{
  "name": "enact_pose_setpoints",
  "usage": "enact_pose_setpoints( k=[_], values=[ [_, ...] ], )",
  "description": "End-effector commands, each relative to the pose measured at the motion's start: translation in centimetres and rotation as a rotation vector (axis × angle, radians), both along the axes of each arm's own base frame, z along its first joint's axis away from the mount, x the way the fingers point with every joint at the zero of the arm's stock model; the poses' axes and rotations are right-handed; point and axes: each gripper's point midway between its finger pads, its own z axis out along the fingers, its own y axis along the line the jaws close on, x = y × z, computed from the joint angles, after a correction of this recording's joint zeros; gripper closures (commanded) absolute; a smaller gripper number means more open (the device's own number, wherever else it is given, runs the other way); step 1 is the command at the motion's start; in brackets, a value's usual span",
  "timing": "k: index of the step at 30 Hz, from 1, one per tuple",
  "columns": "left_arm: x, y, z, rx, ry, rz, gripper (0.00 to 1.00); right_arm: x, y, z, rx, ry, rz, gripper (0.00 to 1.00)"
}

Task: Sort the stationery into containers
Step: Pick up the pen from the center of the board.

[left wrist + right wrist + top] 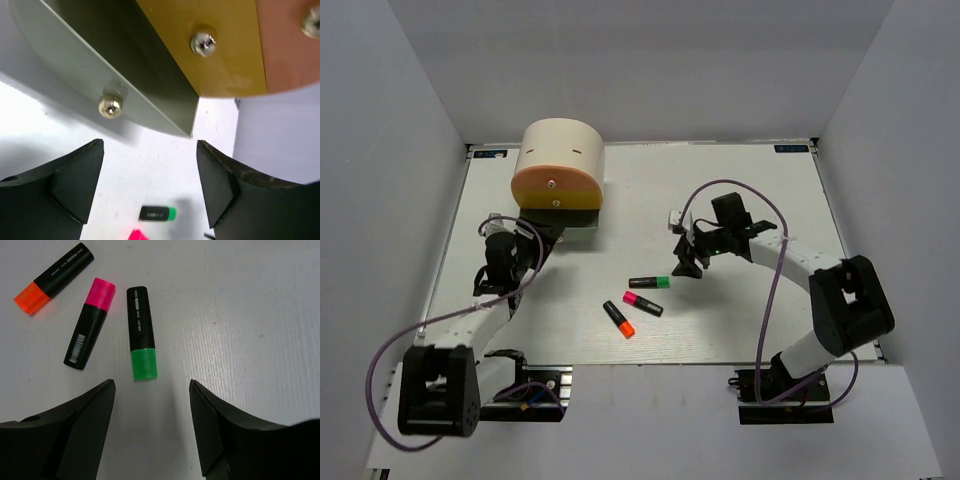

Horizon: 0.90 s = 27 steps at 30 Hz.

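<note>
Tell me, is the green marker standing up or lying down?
Lying down. The green-capped highlighter rests flat on its side on the table.

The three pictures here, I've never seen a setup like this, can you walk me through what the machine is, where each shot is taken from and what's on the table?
The machine is a two-armed robot bolted to the near edge of a white table. The wide picture looks down from above and behind it. The other two come from a camera on each wrist, so the dark wedges at the bottom are that arm's own fingers. The left gripper faces a cream drum with orange and yellow drawer fronts. The right gripper hangs near a green highlighter, a pink highlighter and an orange highlighter lying on the table. Both grippers are open and hold nothing.
</note>
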Motion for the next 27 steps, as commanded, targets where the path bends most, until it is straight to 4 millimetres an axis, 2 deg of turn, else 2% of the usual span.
enact_pose_setpoints(
  k=[1,2,3,4,5,6,8,9,10,13,14,15,18,19,22,26,27],
  values=[
    [-3.1,0.0,-0.9,0.116,0.104,-0.071,0.17,-0.6,1.3,0.0,-0.015,-0.001,0.113,0.33],
    [-3.6,0.0,-0.8,0.131,0.114,-0.079,0.24,-0.9,1.5,-1.3,-0.038,0.015,0.14,0.33],
    [-3.9,-0.3,-0.3,0.143,0.107,-0.112,0.3,-1.1,1.8,-2.0,-0.054,0.024,0.156,0.33],
    [-4.5,-0.3,-0.5,0.177,0.109,-0.142,0.37,-1.2,1.8,-2.1,-0.061,0.025,0.163,0.32],
    [-5.3,-0.5,-0.7,0.181,0.135,-0.161,0.46,-1.2,1.7,-3.0,-0.083,0.037,0.165,0.32],
    [-5.9,-0.8,-0.3,0.179,0.124,-0.188,0.62,-1.6,2.2,-3.1,-0.086,0.028,0.188,0.32],
    [-7.2,-1.1,-0.7,0.183,0.167,-0.221,0.75,-1.7,2.2,-3.9,-0.109,0.033,0.192,0.32],
    [-7.7,-1.2,-0.8,0.178,0.18,-0.23,0.86,-1.8,2.6,-3.9,-0.11,0.027,0.202,0.32],
    [-8.4,-1.4,-1.1,0.176,0.209,-0.254,0.9,-1.6,2.7,-4.3,-0.126,0.024,0.196,0.32],
    [-9.2,-1.5,-0.7,0.17,0.217,-0.265,0.9,-1.7,3.1,-5.0,-0.148,0.022,0.203,0.32],
    [-9.5,-1.5,-0.5,0.17,0.213,-0.264,0.86,-1.9,3.3,-5.2,-0.154,0.022,0.209,0.32],
    [-10.0,-1.5,-0.5,0.169,0.23,-0.266,0.75,-1.8,3.5,-5.8,-0.178,0.024,0.191,0.32],
    [-11.0,-1.5,-0.9,0.166,0.265,-0.268,0.62,-0.6,3.7,-6.3,-0.216,-0.021,0.152,0.34],
    [-11.3,-1.6,-0.7,0.167,0.26,-0.277,0.53,-0.8,4.1,-6.6,-0.225,-0.025,0.153,0.34],
    [-11.8,-1.6,-0.9,0.166,0.275,-0.279,0.46,-0.3,4.5,-6.8,-0.25,-0.044,0.132,0.36],
    [-12.3,-2.0,-1.4,0.145,0.297,-0.293,0.44,-0.3,4.6,-6.9,-0.268,-0.06,0.133,0.52],
    [-12.3,-2.0,-1.7,0.145,0.298,-0.293,0.44,-0.3,4.6,-6.9,-0.27,-0.061,0.134,0.65]
  ],
)
